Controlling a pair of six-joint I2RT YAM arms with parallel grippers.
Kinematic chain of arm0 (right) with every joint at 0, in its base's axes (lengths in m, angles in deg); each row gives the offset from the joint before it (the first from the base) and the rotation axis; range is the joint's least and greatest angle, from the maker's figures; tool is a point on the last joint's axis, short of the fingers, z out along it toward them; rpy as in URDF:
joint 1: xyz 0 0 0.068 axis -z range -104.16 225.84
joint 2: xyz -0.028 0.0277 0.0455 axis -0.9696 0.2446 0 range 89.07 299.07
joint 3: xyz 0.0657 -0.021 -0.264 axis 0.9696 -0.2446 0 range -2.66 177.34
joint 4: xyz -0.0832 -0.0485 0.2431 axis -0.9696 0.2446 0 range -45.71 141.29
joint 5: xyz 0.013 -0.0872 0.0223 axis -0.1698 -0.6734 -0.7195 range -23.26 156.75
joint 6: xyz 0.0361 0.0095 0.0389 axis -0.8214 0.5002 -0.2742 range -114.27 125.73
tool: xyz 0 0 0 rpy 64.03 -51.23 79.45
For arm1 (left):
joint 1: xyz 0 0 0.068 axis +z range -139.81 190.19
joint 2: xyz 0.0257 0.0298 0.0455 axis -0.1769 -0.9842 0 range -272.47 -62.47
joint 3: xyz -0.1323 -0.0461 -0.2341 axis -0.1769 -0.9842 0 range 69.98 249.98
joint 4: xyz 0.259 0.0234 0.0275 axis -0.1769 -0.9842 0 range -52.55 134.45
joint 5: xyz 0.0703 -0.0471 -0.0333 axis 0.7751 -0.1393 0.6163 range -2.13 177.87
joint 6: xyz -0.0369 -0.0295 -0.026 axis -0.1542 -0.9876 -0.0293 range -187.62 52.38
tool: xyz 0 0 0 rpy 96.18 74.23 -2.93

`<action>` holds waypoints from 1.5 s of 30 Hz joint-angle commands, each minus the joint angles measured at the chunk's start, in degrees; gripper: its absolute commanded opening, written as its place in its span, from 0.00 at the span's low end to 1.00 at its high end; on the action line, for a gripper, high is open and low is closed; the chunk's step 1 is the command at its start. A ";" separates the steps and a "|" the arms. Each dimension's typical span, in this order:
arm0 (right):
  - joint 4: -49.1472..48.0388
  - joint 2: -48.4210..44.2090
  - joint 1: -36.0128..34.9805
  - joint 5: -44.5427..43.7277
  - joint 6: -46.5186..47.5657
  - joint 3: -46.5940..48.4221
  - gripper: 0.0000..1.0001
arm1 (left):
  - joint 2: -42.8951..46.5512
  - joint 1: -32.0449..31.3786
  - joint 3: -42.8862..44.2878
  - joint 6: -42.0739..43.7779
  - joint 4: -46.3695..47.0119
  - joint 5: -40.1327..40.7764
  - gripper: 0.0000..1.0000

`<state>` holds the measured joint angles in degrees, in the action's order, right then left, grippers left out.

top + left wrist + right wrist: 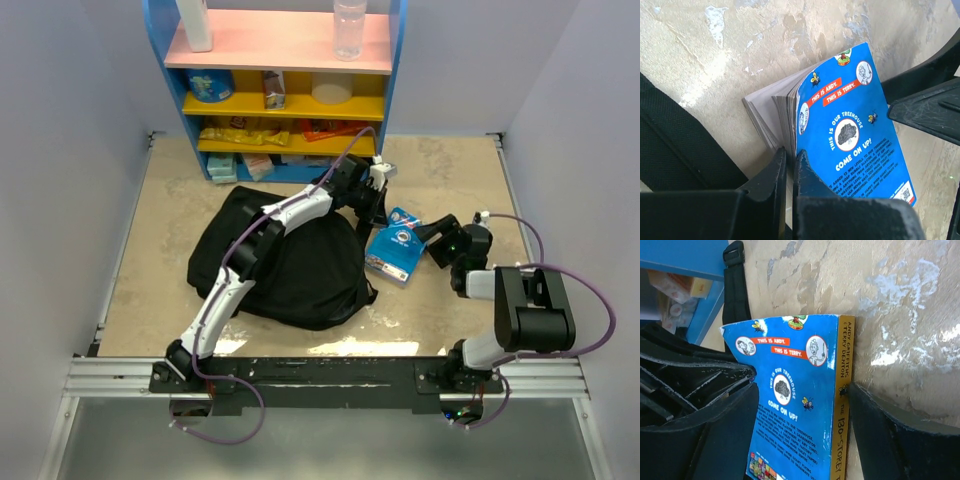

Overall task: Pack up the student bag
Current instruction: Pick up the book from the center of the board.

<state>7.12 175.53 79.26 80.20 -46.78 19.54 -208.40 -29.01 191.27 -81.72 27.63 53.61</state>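
Top external view: bag lies slumped on the table, with the shelf just beyond it. Book sits just beside the bag on its right-arm side, on the table and not inside.

Left arm reaches across the bag. Left gripper is clenched, pinching what looks like the book's cover edge, with the cover fanned off the pages.

Right gripper straddles the book, jaws wide, one finger against the spine. It is not clamping.

Progress, my read: early. Nothing is visibly packed, and I can't see whether the bag is unzipped. Left to do: lift the book, carry it to the bag's mouth, slide it in.
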 commanded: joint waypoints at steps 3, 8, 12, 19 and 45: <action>-1.95 -4.62 -2.46 9.32 -0.67 -1.01 0.77 | 8.62 -2.28 -4.21 3.64 5.39 -4.05 0.00; 4.11 -7.87 0.27 5.89 2.32 -1.45 0.84 | 15.23 -2.11 -6.69 7.25 3.20 -6.60 0.00; 4.30 -8.93 0.80 4.39 3.64 -1.89 0.90 | 17.87 -1.93 -6.69 8.22 1.35 -8.63 0.00; -0.68 -7.18 2.73 7.37 2.86 -2.50 0.91 | 18.40 -2.11 -6.77 7.78 0.73 -9.16 0.00; -35.38 0.50 2.91 18.20 -11.14 -10.60 0.00 | 23.93 -3.69 -1.94 19.28 -11.28 0.85 0.88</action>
<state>-28.40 185.54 82.72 101.16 -65.25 7.93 -192.44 -32.36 185.20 -69.31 21.86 51.40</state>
